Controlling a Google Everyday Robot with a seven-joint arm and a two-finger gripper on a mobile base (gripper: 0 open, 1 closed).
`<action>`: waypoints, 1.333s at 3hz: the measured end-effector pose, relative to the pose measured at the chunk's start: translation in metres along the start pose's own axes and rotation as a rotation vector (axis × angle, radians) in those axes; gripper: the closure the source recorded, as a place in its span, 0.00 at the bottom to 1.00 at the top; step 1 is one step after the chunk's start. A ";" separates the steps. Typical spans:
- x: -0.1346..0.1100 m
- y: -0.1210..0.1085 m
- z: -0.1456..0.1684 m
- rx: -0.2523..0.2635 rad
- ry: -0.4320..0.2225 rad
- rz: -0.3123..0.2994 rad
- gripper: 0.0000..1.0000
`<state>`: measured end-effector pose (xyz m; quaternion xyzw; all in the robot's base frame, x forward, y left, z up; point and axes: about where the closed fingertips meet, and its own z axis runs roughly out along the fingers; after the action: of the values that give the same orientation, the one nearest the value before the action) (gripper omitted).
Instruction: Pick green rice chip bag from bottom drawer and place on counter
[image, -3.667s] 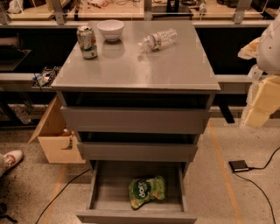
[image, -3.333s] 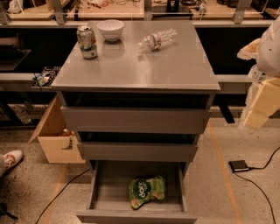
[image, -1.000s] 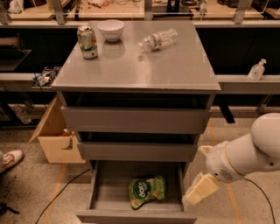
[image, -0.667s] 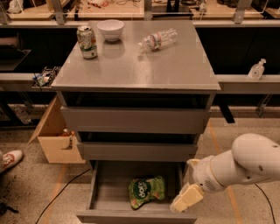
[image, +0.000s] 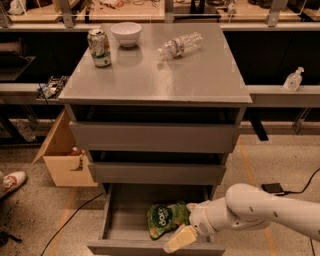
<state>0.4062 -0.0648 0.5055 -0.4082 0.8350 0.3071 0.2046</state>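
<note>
- In the open bottom drawer, the green rice chip bag is seen lying flat, a little right of the middle.
- The gripper is held low in the drawer, just at the bag's right edge; it is spread wide open.
- On the counter, 1 can, 1 bowl and 1 toppled bottle are set.

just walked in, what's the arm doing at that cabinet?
The arm reaches in from the right, with its gripper down in the open bottom drawer, right beside the green rice chip bag. The bag lies on the drawer floor, not yet lifted. The counter holds a can, a bowl and a tipped-over bottle.
</note>
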 end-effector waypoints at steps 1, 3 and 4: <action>0.018 0.001 0.024 -0.035 -0.005 0.044 0.00; 0.028 -0.019 0.032 0.006 -0.034 0.042 0.00; 0.045 -0.063 0.051 0.073 -0.071 0.035 0.00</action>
<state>0.4360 -0.0854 0.4203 -0.3749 0.8448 0.2942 0.2433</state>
